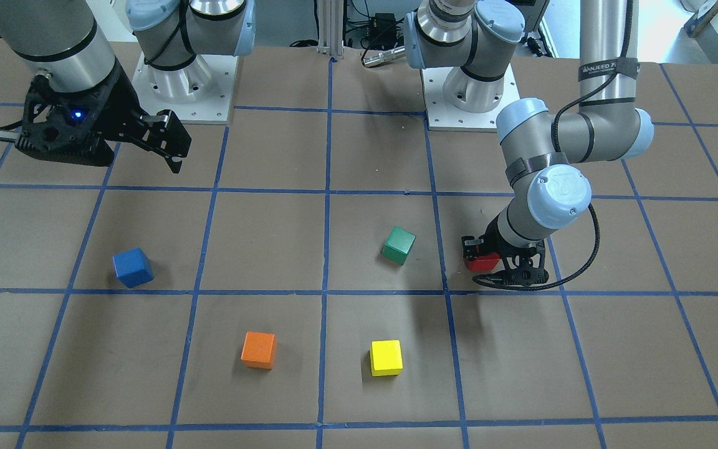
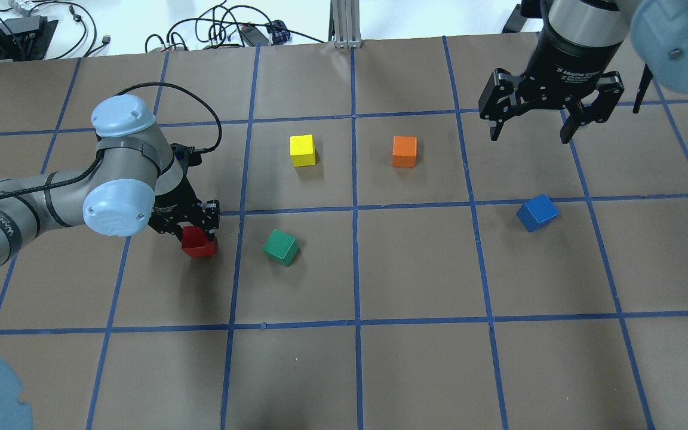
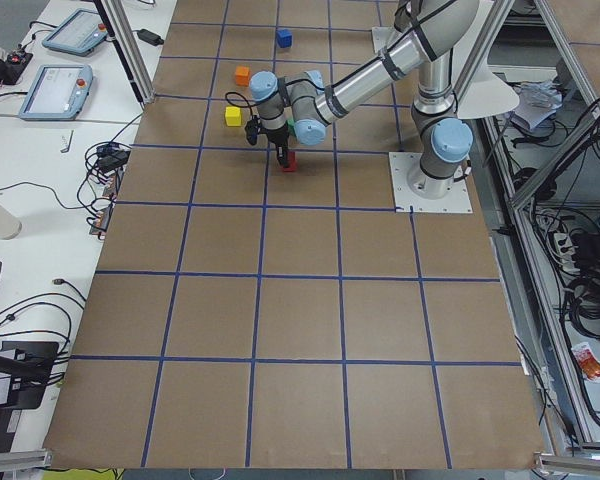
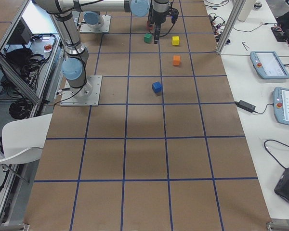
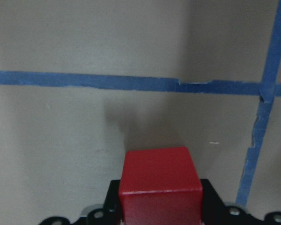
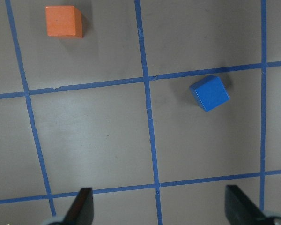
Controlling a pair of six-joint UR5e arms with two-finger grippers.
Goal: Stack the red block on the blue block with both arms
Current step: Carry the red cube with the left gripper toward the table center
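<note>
The red block [image 2: 199, 245] sits low at the table between the fingers of my left gripper [image 2: 198, 232], which is shut on it. The left wrist view shows the red block [image 5: 159, 185] held between the black jaws, its shadow on the paper ahead. It also shows in the front view [image 1: 482, 262]. The blue block [image 2: 537, 212] stands tilted on the table on the right side, also seen in the right wrist view [image 6: 209, 93] and the front view [image 1: 133, 267]. My right gripper [image 2: 529, 137] hangs open and empty, high above the table beyond the blue block.
A green cube [image 2: 280, 247] lies just right of the red block. A yellow cube [image 2: 302, 150] and an orange cube [image 2: 404, 151] stand further out. The brown table has a blue tape grid [image 2: 355, 209].
</note>
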